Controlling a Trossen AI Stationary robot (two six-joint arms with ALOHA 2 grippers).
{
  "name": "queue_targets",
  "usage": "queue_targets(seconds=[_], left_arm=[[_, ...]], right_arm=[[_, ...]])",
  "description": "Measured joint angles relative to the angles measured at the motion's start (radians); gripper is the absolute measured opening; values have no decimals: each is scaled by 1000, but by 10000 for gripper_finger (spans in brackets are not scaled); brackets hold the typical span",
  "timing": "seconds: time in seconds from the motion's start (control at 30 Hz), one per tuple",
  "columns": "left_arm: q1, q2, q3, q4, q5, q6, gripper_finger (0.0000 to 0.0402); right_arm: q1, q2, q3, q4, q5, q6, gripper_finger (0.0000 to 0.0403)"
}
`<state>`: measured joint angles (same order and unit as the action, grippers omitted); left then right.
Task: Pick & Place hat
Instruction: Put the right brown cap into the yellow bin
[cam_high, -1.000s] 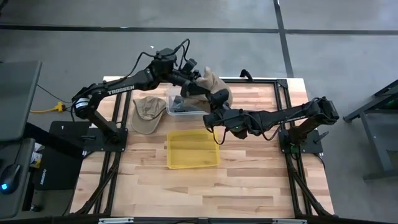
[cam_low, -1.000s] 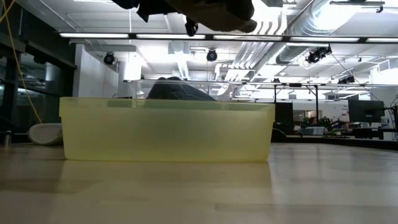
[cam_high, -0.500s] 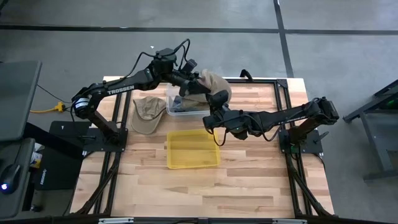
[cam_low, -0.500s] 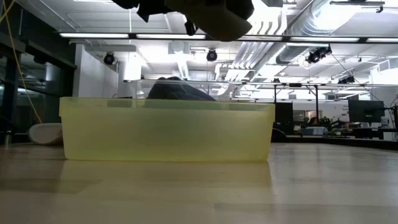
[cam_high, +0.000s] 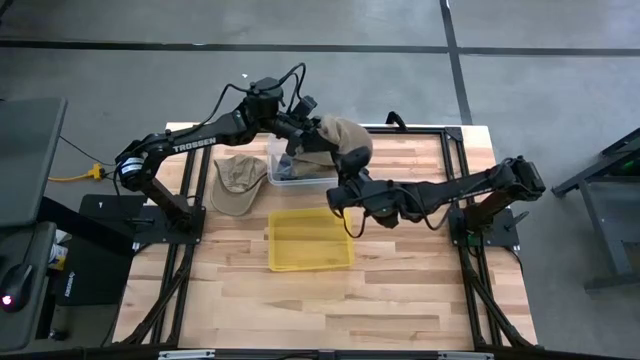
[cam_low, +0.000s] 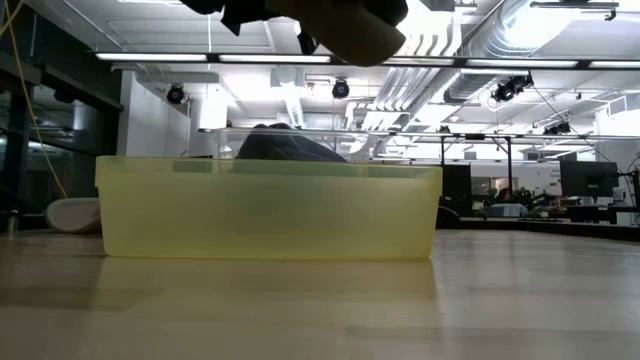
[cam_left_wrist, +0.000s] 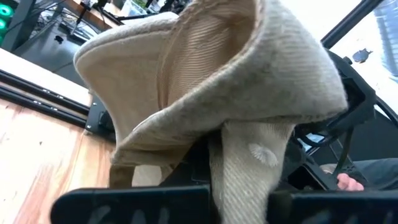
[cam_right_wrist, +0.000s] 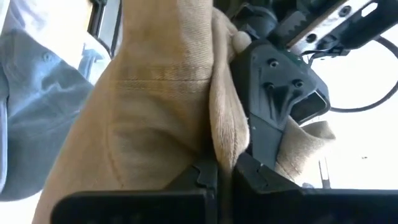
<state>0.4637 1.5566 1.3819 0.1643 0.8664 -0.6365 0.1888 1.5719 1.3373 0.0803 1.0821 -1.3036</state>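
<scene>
A tan hat (cam_high: 348, 138) hangs in the air over a clear bin (cam_high: 275, 178) at the table's far middle, held between both grippers. My left gripper (cam_high: 322, 132) reaches it from the far left and is shut on it. My right gripper (cam_high: 348, 172) comes from the near right and is also shut on it. The low view shows the hat (cam_low: 350, 25) high above the bins. A dark blue-grey hat (cam_high: 292, 165) lies inside the clear bin. An olive cap (cam_high: 238, 175) rests flat on the table left of that bin. My left gripper pinches a narrow folded strip of the hat's cloth (cam_left_wrist: 249, 155) between its two fingers, several layers thick. The fingers come roughly level from the table's left. The crown (cam_left_wrist: 249, 74) bulges up beyond them, clear of the bin. My right gripper pinches a bunched fold of the hat (cam_right_wrist: 227, 134) between its two fingers, close beside the left gripper (cam_right_wrist: 280, 81). It comes from the table's near right side, slanting upward. The hat (cam_right_wrist: 155, 124) is lifted clear, above the bin.
A yellow bin (cam_high: 310, 238) stands open on the table's middle, just near of the clear bin; in the low view the yellow bin (cam_low: 270, 210) fills the foreground. Bare wood lies toward the near edge. The black frame rail (cam_high: 450, 135) runs along the far right.
My left gripper has taken hold of the hat at its far left side. The hat has drawn together into a rounder, tighter bunch between the two grippers and stays lifted above the clear bin. Both arms have barely shifted.
</scene>
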Motion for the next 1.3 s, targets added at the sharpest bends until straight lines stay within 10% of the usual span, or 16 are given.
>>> queue_targets(seconds=[0.67, 1.3], left_arm=[[0, 0, 0, 1, 5, 27, 0], [0, -67, 0, -125, 18, 154, 0]], right_arm=[[53, -1, 0, 14, 156, 184, 177], [174, -11, 0, 17, 251, 350, 204]])
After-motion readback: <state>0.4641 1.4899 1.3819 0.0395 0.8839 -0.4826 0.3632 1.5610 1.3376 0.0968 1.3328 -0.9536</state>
